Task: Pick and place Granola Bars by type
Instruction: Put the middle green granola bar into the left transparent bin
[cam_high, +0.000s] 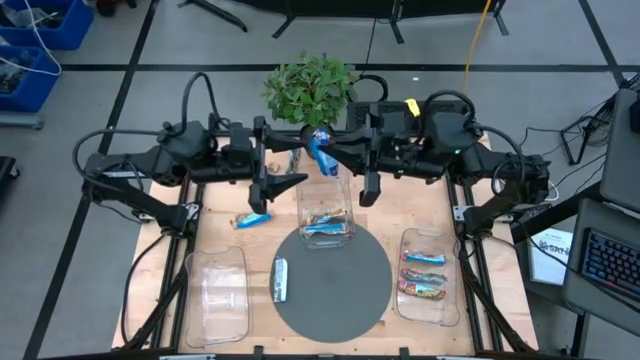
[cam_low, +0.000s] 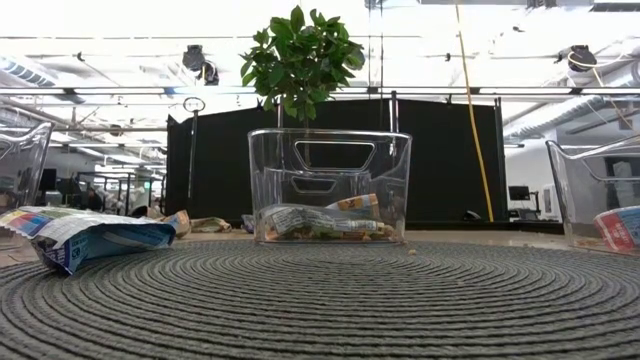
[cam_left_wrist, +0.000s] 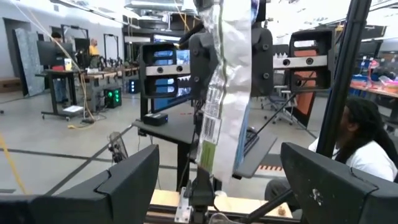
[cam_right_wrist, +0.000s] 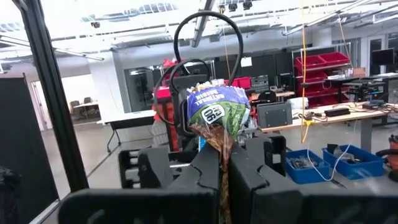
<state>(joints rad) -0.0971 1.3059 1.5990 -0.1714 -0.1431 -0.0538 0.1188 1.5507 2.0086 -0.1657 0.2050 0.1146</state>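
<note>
Granola bars, sorting by type; record by view.

High view: one blue-wrapped granola bar (cam_high: 322, 152) was held above the table's far middle, between the two arms. The right gripper (cam_high: 337, 153) was clamped partway along it; the left gripper (cam_high: 300, 152) stood just beside it on the opposite side, fingers apart. The bar's long axis ran roughly from far to near, across the line between the grippers. Below it sat the middle clear tray (cam_high: 327, 213), holding several bars. Right clear tray (cam_high: 424, 276): three bars. Left clear tray (cam_high: 218, 290): apparently empty. Loose items: one blue bar (cam_high: 252, 220) on the wood, one silver-white bar (cam_high: 280, 279) on the round grey mat (cam_high: 340, 295).

Low view: middle tray with bars behind the mat; a blue-and-white bar (cam_low: 90, 235) lying in the foreground. No gripper in view.

Left wrist view: the held bar (cam_left_wrist: 227, 93) hung upright, centred ahead of the parted fingers (cam_left_wrist: 130, 180), not touching them.

Right wrist view: fingers (cam_right_wrist: 208, 171) closed on the bar's body. Judgement: likely a handover; the left gripper must still move in, then close.
</note>
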